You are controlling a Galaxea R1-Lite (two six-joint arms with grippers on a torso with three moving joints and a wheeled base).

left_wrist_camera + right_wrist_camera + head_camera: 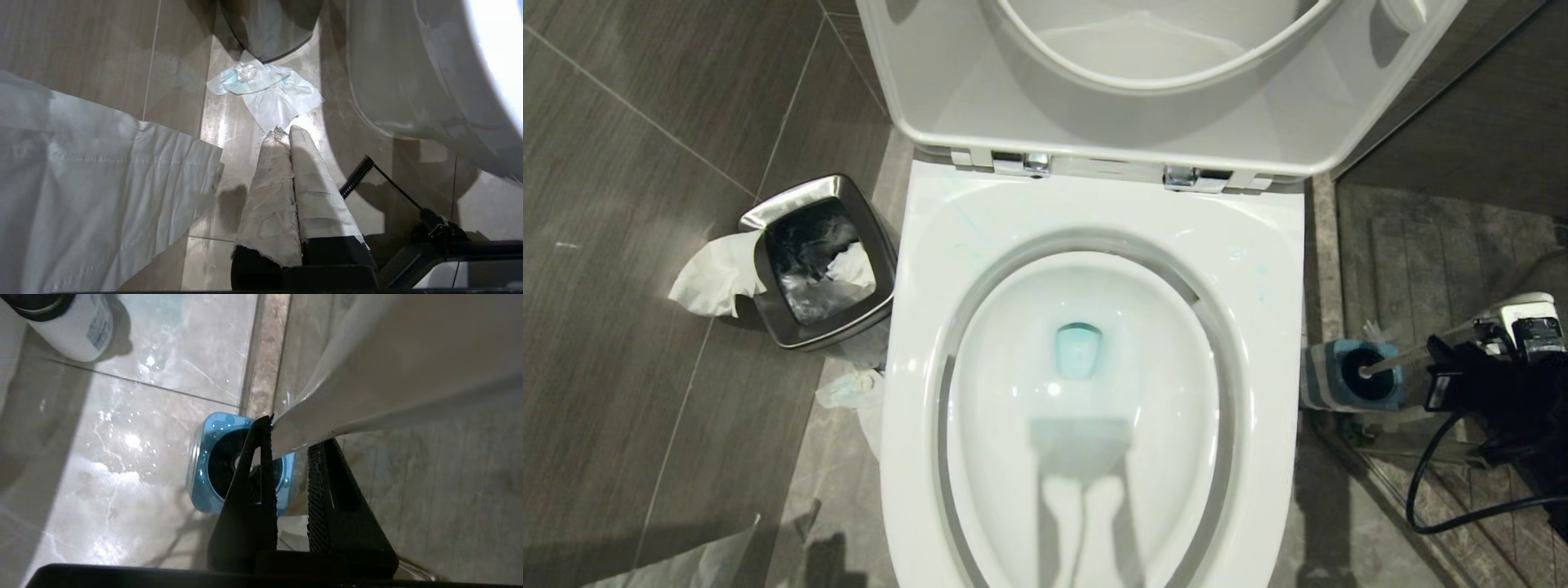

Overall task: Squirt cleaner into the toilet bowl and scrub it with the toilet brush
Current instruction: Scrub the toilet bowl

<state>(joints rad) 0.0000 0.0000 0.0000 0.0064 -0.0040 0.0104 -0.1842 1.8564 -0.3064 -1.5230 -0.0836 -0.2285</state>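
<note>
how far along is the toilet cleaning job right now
Cleaner already looks squirted: the water in the toilet bowl is tinted turquoise. In hand: the right gripper is at the toilet brush, its fingers either side of the white handle, with the head in the blue holder. Left: only drawing the right gripper away; the scrubbing is done. The left gripper hangs shut, idle.
</note>
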